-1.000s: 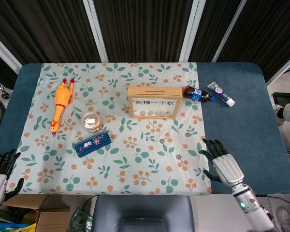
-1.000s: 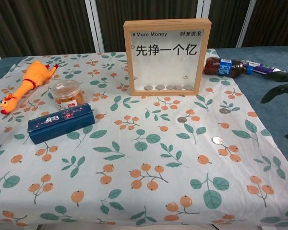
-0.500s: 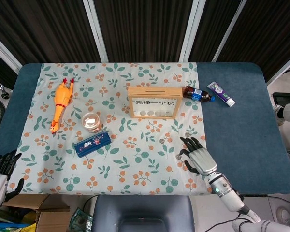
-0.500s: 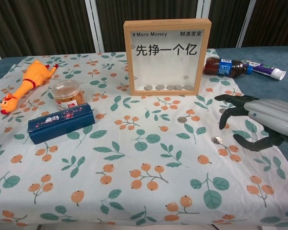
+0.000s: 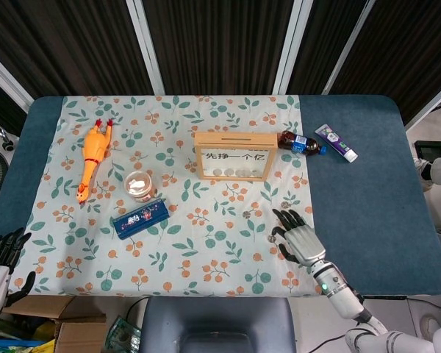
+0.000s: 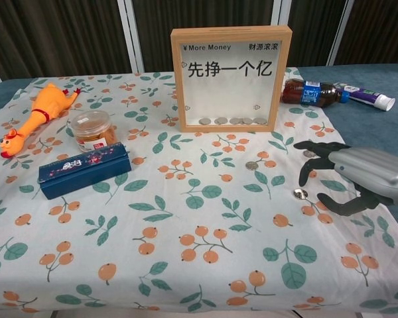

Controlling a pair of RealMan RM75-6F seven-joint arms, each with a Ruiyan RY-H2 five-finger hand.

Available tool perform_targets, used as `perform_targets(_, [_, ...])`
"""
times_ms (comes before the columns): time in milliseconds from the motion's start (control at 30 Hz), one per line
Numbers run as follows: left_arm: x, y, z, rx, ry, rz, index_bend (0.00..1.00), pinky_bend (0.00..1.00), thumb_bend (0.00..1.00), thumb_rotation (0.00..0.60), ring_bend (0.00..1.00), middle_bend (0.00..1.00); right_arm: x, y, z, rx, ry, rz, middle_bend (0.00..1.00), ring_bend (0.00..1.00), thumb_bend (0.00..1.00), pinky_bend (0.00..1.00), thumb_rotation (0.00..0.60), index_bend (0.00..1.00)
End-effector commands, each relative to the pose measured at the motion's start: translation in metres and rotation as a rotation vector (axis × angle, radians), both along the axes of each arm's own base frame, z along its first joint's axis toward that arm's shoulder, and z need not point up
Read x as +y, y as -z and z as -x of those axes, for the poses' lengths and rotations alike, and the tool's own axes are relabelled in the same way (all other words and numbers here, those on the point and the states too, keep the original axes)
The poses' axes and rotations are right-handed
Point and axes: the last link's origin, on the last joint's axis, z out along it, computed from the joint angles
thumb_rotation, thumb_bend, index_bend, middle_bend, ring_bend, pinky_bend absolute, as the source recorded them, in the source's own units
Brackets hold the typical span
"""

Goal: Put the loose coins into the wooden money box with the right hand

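The wooden money box (image 5: 232,156) stands upright mid-table, its glass front (image 6: 231,78) showing several coins along the bottom. Three loose coins lie on the floral cloth in front of it: one (image 6: 251,165) nearest the box, one (image 6: 309,154) to the right, one (image 6: 300,194) closer to me. My right hand (image 6: 355,175) hovers low over the cloth with fingers spread and curved down, its fingertips (image 6: 305,177) beside the coin closest to me. It holds nothing. In the head view the right hand (image 5: 298,237) is at the cloth's right edge. My left hand (image 5: 1,259) rests off the table's front-left corner, fingers apart.
A cola bottle (image 6: 311,92) and a tube (image 6: 366,97) lie right of the box. On the left are a rubber chicken (image 6: 36,114), a small lidded jar (image 6: 93,130) and a blue box (image 6: 83,169). The blue table (image 5: 367,206) is mostly bare right of the cloth.
My right hand has come in from the right onto the cloth and settled beside the coin closest to me. The left hand and the coins have not moved.
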Motion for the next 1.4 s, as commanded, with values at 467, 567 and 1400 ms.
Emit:
perform_targets(467, [0.0, -0.001, 0.001, -0.01, 0.002, -0.004, 0.0, 0.0, 0.44, 0.6, 0.0, 0.0, -0.003, 0.006, -0.001, 0.001, 0.002, 0.007, 0.05, 0.0, 0.55, 0.0, 0.6, 0.5])
perform_targets(567, [0.0, -0.001, 0.001, -0.011, 0.002, -0.004, 0.0, 0.0, 0.44, 0.6, 0.0, 0.0, -0.003, 0.008, -0.002, 0.002, 0.003, 0.003, 0.05, 0.0, 0.55, 0.0, 0.6, 0.5])
perform_targets(1400, [0.0, -0.005, 0.003, -0.016, -0.009, -0.016, 0.0, 0.0, 0.44, 0.6, 0.0, 0.0, -0.009, 0.015, -0.007, 0.025, -0.002, 0.0, 0.1, 0.0, 0.55, 0.0, 0.6, 0.59])
